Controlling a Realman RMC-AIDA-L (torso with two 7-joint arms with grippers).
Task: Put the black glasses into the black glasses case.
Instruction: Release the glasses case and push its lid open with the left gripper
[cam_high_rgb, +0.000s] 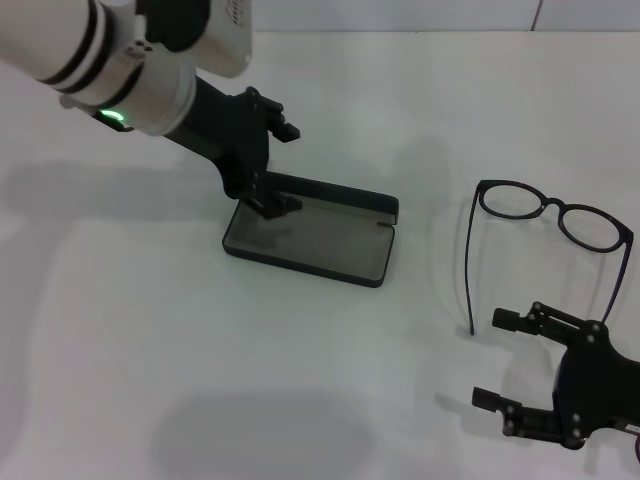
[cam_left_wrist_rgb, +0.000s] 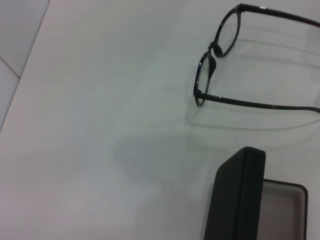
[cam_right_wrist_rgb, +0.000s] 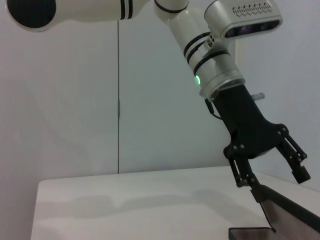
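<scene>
Matte, rounded black glasses case lies open mid-frame, left gripper spread over its lid edge; thin-framed black glasses right; right gripper open, partly cropped.

The head camera looked down from above on the white table. The left wrist camera sat low and close, facing right; the right wrist camera faced left at table height. All three caught the black glasses case.
</scene>
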